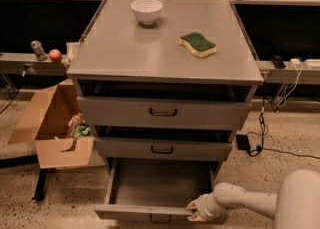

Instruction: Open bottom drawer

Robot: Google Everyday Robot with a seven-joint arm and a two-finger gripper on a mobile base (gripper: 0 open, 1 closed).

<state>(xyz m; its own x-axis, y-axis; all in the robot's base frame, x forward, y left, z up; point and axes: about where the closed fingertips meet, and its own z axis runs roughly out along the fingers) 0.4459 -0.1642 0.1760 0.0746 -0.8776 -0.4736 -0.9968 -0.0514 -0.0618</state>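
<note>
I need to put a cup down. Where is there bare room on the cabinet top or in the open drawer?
Cabinet top: bare along the whole front edge and on the left, beside the sponge and below the bowl. The bottom drawer floor shows bare, but the gripper crowds its front right edge. The box holds clutter.

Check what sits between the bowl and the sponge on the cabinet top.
Nothing: in the camera view the cabinet top between bowl and sponge is bare. The gripper is down at the front edge of the bottom drawer.
</note>
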